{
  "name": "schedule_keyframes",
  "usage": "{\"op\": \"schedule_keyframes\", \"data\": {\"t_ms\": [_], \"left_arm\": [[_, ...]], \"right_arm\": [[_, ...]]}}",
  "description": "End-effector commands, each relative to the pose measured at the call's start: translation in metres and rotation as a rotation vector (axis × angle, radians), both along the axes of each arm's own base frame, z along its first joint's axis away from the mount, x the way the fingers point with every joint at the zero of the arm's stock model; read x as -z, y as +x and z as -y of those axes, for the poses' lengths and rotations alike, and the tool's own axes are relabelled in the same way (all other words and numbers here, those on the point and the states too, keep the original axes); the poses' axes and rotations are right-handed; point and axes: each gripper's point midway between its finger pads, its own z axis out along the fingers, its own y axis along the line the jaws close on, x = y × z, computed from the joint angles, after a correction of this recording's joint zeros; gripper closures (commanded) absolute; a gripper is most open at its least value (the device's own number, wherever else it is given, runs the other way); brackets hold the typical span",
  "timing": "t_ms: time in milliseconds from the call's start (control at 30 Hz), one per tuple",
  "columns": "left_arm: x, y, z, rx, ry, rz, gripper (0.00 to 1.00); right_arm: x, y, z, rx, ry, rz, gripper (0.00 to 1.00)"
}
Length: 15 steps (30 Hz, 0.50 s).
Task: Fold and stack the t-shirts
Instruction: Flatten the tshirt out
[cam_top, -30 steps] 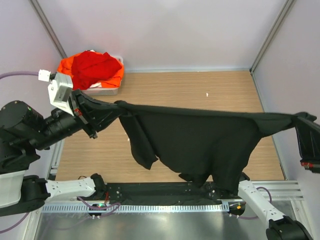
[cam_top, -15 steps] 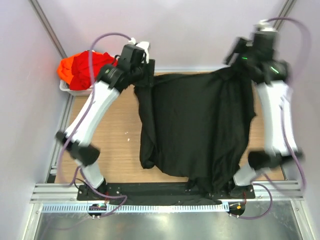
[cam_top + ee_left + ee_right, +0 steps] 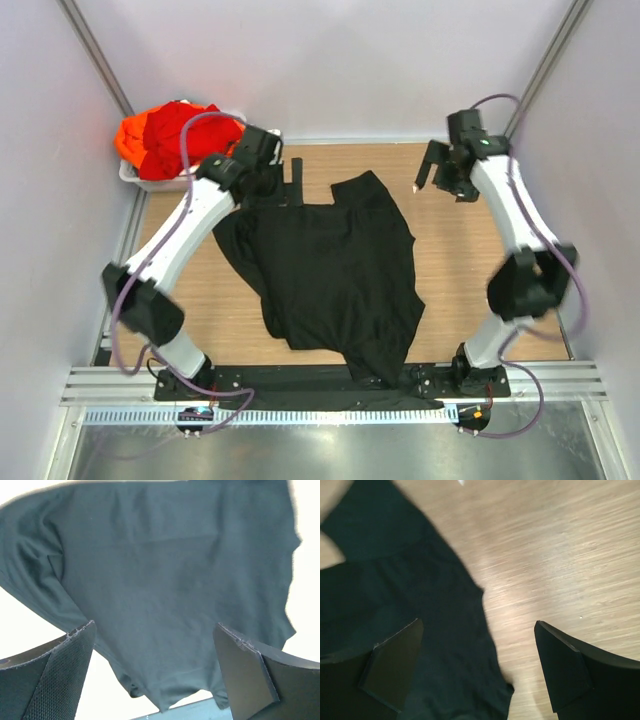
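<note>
The black shirt (image 3: 330,270) lies rumpled at the centre of the table (image 3: 470,250), its near end reaching the 6 o'clock edge. The left gripper (image 3: 154,627) hovers at its 11 o'clock corner and the right gripper (image 3: 479,624) off its 2 o'clock side, both with fingers spread and empty. The red shirt (image 3: 185,130) and orange shirt (image 3: 128,135) sit in the tub (image 3: 150,180) at 10 o'clock. The cloth looks light and limp, so it is best pinched at the shoulder seams or hem corners.

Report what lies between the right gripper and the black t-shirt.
Only bare wooden table and a tiny white speck lie between the open right gripper and the black t-shirt, seen in the top external view.
</note>
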Motion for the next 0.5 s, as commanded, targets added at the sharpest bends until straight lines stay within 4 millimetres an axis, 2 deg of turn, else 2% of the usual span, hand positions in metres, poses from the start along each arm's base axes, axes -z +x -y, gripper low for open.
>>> {"op": "schedule_keyframes", "data": {"t_ms": [0,33,67,100,133,200,233,267,333,367,467], "left_arm": [[0.004,-0.017,-0.021,-0.054,-0.025,0.032,0.0],[0.007,-0.024,-0.025,-0.061,-0.023,0.034,0.0],[0.001,-0.029,-0.028,-0.074,-0.043,0.064,0.0],[0.01,-0.036,-0.032,-0.081,-0.04,0.051,0.0],[0.03,-0.048,-0.038,-0.09,-0.022,0.013,0.0],[0.034,-0.059,-0.04,-0.106,-0.051,0.016,0.0],[0.048,-0.066,-0.042,-0.107,-0.046,-0.008,0.01],[0.051,-0.071,-0.042,-0.105,-0.056,-0.017,0.01],[0.054,-0.078,-0.043,-0.109,-0.064,-0.016,0.01],[0.062,-0.083,-0.047,-0.119,-0.054,-0.027,0.01],[0.073,-0.09,-0.054,-0.152,-0.029,-0.054,0.01]], "right_arm": [[-0.091,-0.016,-0.016,-0.026,0.116,0.347,0.0],[-0.086,-0.015,-0.023,-0.045,0.142,0.368,0.0],[-0.063,-0.024,-0.027,-0.055,0.165,0.319,0.0],[-0.059,-0.029,-0.036,-0.081,0.212,0.313,0.0],[-0.057,-0.025,-0.045,-0.11,0.241,0.332,0.0],[-0.041,-0.028,-0.069,-0.18,0.319,0.303,0.0],[-0.042,-0.026,-0.086,-0.233,0.344,0.314,0.01],[-0.041,-0.024,-0.099,-0.266,0.36,0.312,0.02],[-0.028,-0.019,-0.118,-0.313,0.358,0.279,0.02],[-0.031,-0.018,-0.134,-0.353,0.354,0.283,0.04],[-0.008,-0.011,-0.148,-0.361,0.344,0.233,0.12]]}}
